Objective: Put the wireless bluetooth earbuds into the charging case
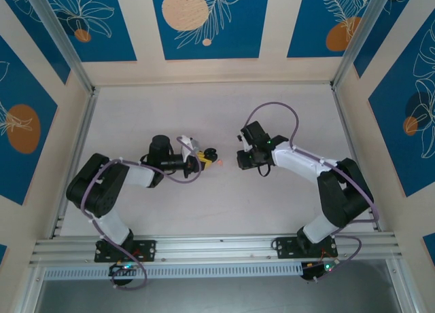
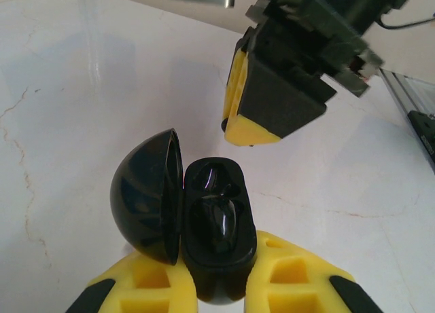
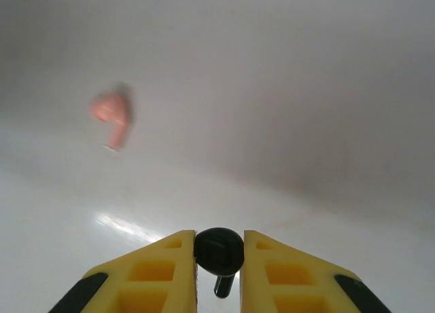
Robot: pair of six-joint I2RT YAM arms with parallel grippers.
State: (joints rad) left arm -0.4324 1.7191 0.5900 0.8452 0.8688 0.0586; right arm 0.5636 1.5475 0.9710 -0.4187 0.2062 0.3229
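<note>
Black earbud (image 3: 219, 252) pinched by right fingers (image 3: 182, 253), open black case (image 2: 217, 225) clamped by left fingers (image 2: 275, 275), pink earbud (image 3: 111, 116) lying between.

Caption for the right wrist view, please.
Right gripper pinches a black earbud; a pink earbud lies blurred on the white table beyond.

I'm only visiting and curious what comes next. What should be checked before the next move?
1. The lid of the case is open: ok.
2. The case is gripped by the left fingers: ok.
3. The black earbud is pinched between the right fingers: ok.
4. A free slot inside the case: cannot tell, the inside is dark and glossy.
5. The pink earbud lies loose on the table: ok.
</note>
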